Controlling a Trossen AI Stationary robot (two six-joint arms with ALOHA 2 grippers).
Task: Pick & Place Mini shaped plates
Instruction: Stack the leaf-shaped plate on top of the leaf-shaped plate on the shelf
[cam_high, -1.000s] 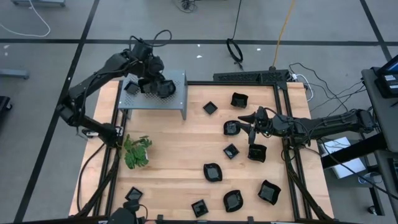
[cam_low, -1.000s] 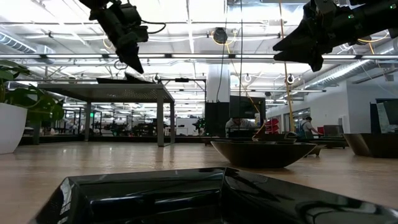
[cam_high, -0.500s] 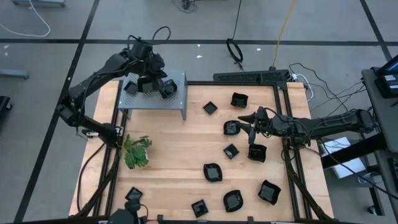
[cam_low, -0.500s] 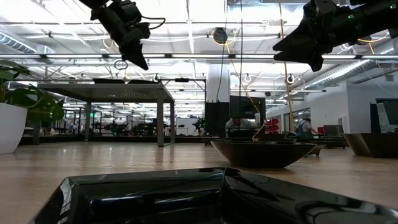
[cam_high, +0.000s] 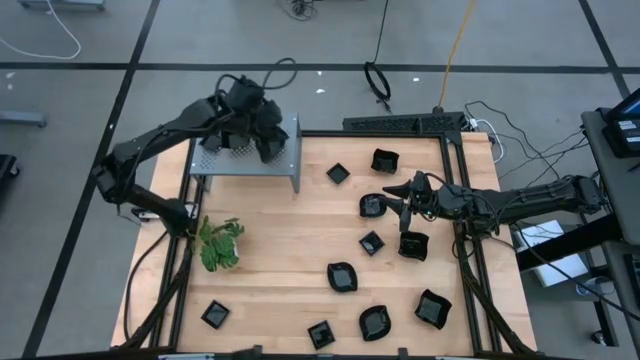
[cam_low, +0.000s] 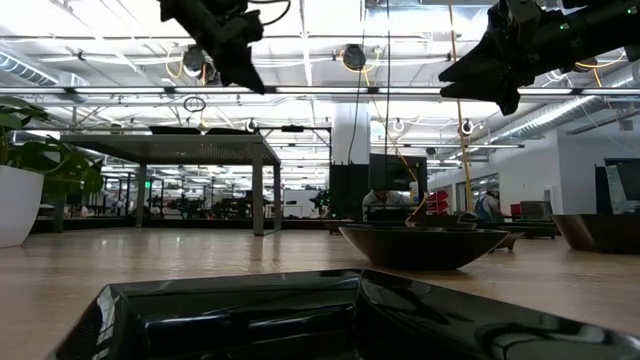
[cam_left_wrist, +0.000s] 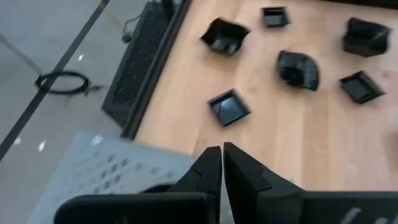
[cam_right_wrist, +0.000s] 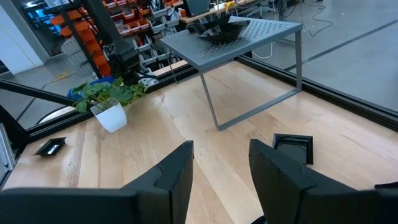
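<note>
In the high view we see the left tool (cam_high: 262, 128) above the grey perforated shelf (cam_high: 282, 168) that stands at the far left corner of the wooden bench (cam_high: 290, 250). The arm hides most of the shelf top, so we cannot tell from here what lies on it. The right tool (cam_high: 403, 203) hovers well to the right of the shelf, just beside a plate (cam_high: 372, 206), with another plate (cam_high: 413, 245) close on its nearer side. The other mini shaped plates lie scattered over the bench: 2 just right of the shelf (cam_high: 339, 173) (cam_high: 384, 160), 1 more in the middle (cam_high: 372, 242), and 5 along the near part (cam_high: 342, 276) (cam_high: 432, 308) (cam_high: 375, 322) (cam_high: 320, 333) (cam_high: 215, 315). A green plant (cam_high: 220, 244) stands in front of the shelf.

In the low view a plate (cam_low: 270, 318) fills the foreground and a bowl-like one (cam_low: 425, 245) sits behind it. The left tool (cam_low: 243, 72) hangs high above the shelf (cam_low: 200, 150); the right tool (cam_low: 480, 72) hangs high on the other side.

In the left wrist view the 2 fingers (cam_left_wrist: 208, 174) are pressed together with nothing between them, over the shelf's edge (cam_left_wrist: 112, 171). 6 plates lie on the bench beyond the shelf, the nearest a square one (cam_left_wrist: 229, 107).

In the right wrist view the fingers (cam_right_wrist: 177, 171) stand apart and empty. Across the bench a dark plate (cam_right_wrist: 219, 28) rests on the shelf top (cam_right_wrist: 261, 34), the plant (cam_right_wrist: 109, 99) stands beside the shelf, and a square plate (cam_right_wrist: 292, 148) lies near this tool.
</note>
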